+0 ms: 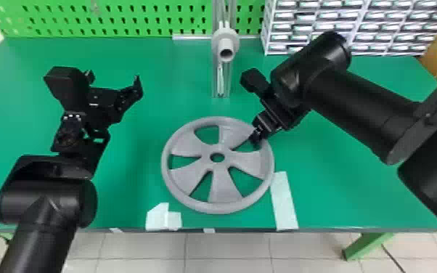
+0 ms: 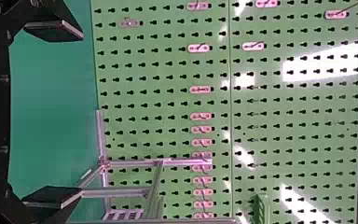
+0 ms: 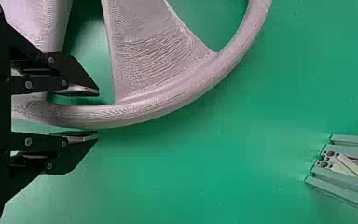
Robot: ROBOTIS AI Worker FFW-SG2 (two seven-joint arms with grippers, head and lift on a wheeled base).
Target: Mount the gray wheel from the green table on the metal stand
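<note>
Gray wheel (image 1: pixel 224 187) flat on green table (image 1: pixel 341 185), center of head view, slightly low. Right hand (image 1: pixel 257 138) at wheel's upper-right rim, released: one finger inside spoke opening, other outside, rim between (slim gaps on both sides, per right wrist view). Left hand (image 1: pixel 114 77) above table, left of frame, released, fingers wide apart, nothing between. Metal stand (image 1: pixel 215 81) upper center, gray hub (image 1: pixel 235 40) on it. White drawers (image 1: pixel 325 27) upper right.

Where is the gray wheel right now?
In the head view, the gray wheel lies on the green table, nearer the robot than the metal stand; the right gripper straddles its far right rim.
</note>
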